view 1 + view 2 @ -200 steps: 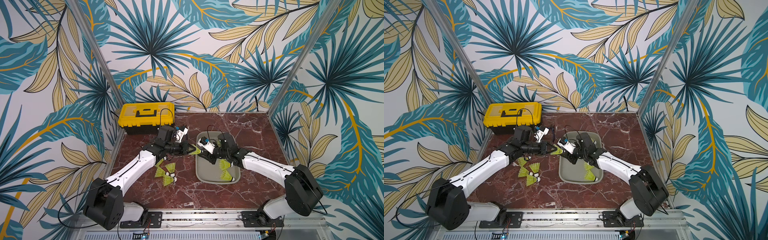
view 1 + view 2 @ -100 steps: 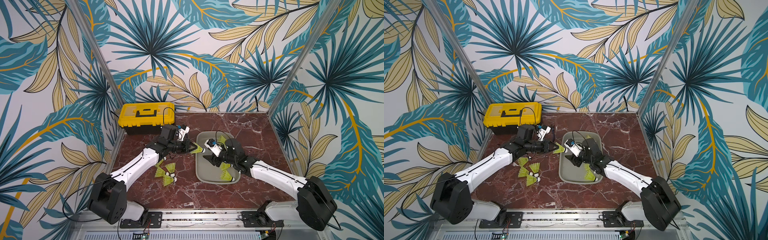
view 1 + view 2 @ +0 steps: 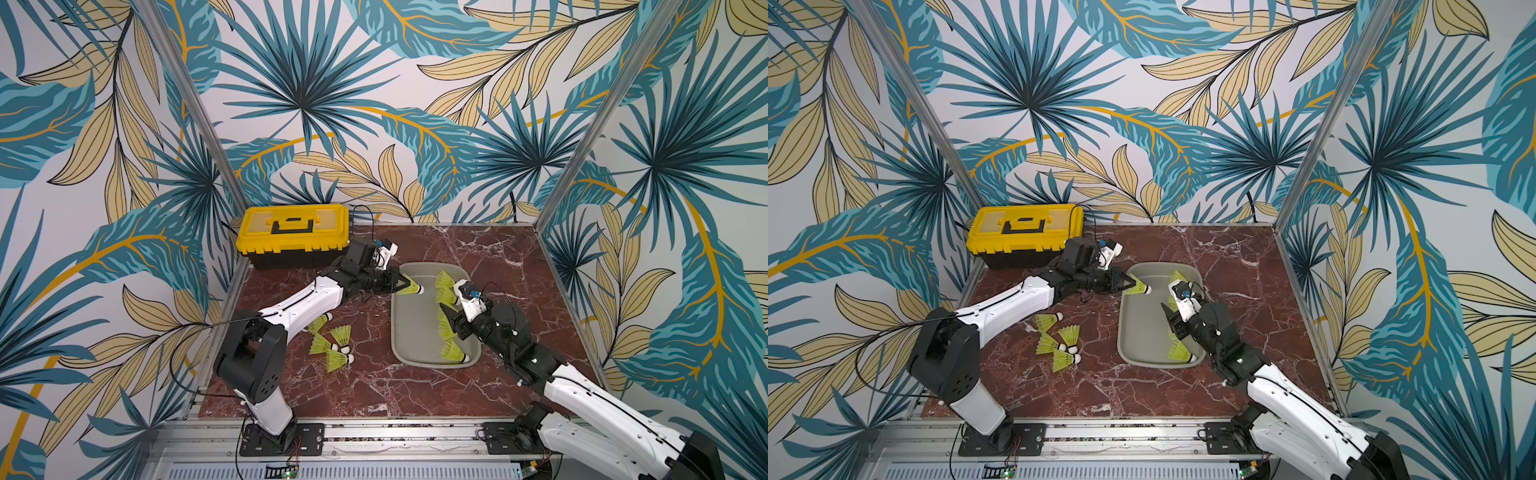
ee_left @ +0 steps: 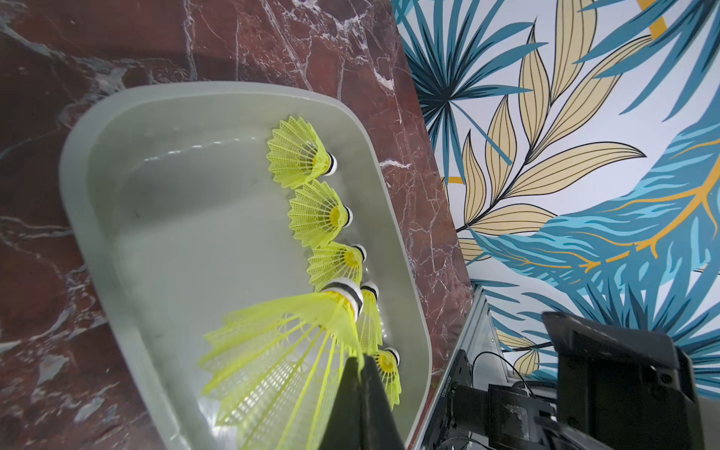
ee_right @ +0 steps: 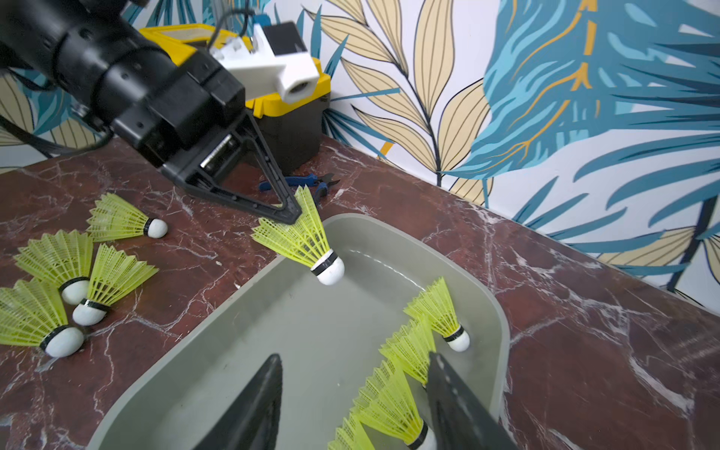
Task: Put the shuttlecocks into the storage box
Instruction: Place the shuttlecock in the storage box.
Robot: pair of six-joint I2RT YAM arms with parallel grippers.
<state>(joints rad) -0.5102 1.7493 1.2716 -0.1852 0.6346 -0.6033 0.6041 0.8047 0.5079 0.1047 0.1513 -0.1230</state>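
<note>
Drawn back toward the right side of the tray (image 3: 415,328), the jaws of the right arm (image 3: 503,336) are now spread, empty. On the table (image 3: 415,390), a toolbox (image 3: 293,235) is set beyond the tray's far left corner. One shuttlecock (image 3: 409,288) is pinched in the left arm (image 3: 303,301)'s jaws over the tray's far left rim; five shuttlecocks (image 4: 317,214) are laid inside along its right wall, four shuttlecocks (image 5: 58,269) left of it.
</note>
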